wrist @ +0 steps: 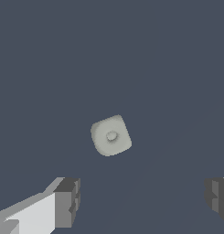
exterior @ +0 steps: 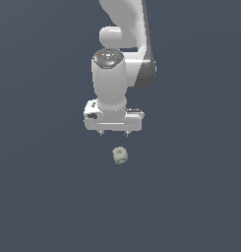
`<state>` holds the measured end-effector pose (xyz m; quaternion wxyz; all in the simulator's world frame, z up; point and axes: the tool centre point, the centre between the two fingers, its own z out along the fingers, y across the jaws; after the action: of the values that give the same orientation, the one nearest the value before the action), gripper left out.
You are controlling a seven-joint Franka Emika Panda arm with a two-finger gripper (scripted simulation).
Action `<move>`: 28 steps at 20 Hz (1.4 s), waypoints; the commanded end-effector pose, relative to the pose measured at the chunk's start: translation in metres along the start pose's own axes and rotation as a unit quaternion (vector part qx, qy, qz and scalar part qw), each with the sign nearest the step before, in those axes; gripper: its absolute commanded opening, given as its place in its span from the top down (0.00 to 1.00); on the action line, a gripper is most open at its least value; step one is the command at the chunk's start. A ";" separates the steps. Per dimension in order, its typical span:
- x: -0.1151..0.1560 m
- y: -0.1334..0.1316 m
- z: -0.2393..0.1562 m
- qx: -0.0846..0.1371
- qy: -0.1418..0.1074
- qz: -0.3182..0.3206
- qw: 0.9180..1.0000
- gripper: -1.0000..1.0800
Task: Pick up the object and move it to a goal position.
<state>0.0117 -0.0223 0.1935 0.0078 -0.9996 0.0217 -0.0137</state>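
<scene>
- The gripper (exterior: 113, 134) hangs from the white arm (exterior: 123, 29), pointing down at a flat dark grey-blue floor (exterior: 38, 197); only two short finger stubs show under the hand body in the exterior view.
- The object (exterior: 120, 155), a small pale grey-beige lump, sits below the gripper in the exterior view, slightly toward that view's right, apart from the fingers and touching neither.
- Whether the object rests on the floor cannot be told: there is no visible shadow or edge to fix its height.
- In the wrist view the object (wrist: 111, 135) shows as a rounded cube with a small raised knob in a dimple on the face toward the camera; its other faces are hidden.
- The jaws stand wide apart, with nothing between them; the object is away from the gap, beyond the fingertips (wrist: 67, 201).
- One finger is cut off by the wrist picture's edge, so only a dark pad corner shows.
- The arm's upper links run out of the exterior picture at the top; its base is unseen.
</scene>
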 end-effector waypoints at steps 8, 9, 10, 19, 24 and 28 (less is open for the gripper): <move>0.000 -0.020 -0.007 0.013 -0.003 -0.006 1.000 0.04; 0.000 -0.022 -0.008 0.015 -0.004 -0.007 1.000 0.04; 0.000 -0.023 -0.009 0.016 -0.004 -0.007 1.000 0.04; 0.002 -0.023 0.004 0.012 -0.005 -0.025 1.000 0.04; 0.007 -0.022 0.028 0.006 -0.007 -0.062 0.998 0.04; 0.010 -0.022 0.057 0.001 -0.010 -0.106 0.994 0.04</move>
<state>0.0231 0.0000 0.1489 0.0095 -0.9976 -0.0679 -0.0061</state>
